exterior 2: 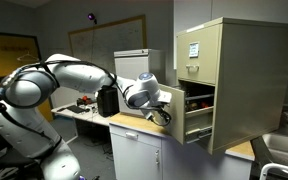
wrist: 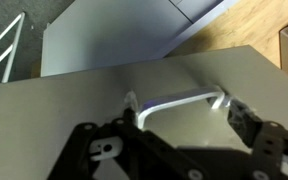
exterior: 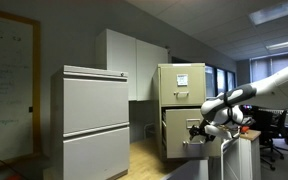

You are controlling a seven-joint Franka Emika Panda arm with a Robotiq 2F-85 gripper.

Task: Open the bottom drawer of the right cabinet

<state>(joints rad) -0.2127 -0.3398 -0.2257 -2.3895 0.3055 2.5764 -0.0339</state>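
The right cabinet [exterior: 181, 85] is the tall tan one with a paper sheet on its top drawer; it shows in both exterior views [exterior 2: 239, 80]. Its bottom drawer [exterior: 192, 146] stands pulled out, front panel forward [exterior 2: 197, 122]. In the wrist view the beige drawer front [wrist: 74, 115] fills the frame, with its bright metal handle [wrist: 179, 99] across the middle. My gripper [wrist: 184, 112] is on that handle, one fingertip by each end. It also shows at the drawer front in both exterior views [exterior: 206, 128] [exterior 2: 165, 114].
A wider pale grey two-drawer cabinet [exterior: 96, 122] stands beside the tan one. A white pedestal with a wooden top [exterior 2: 134, 135] sits under my arm. Desks and black office chairs [exterior: 276, 135] stand behind. A wooden countertop [wrist: 254, 30] shows below the drawer.
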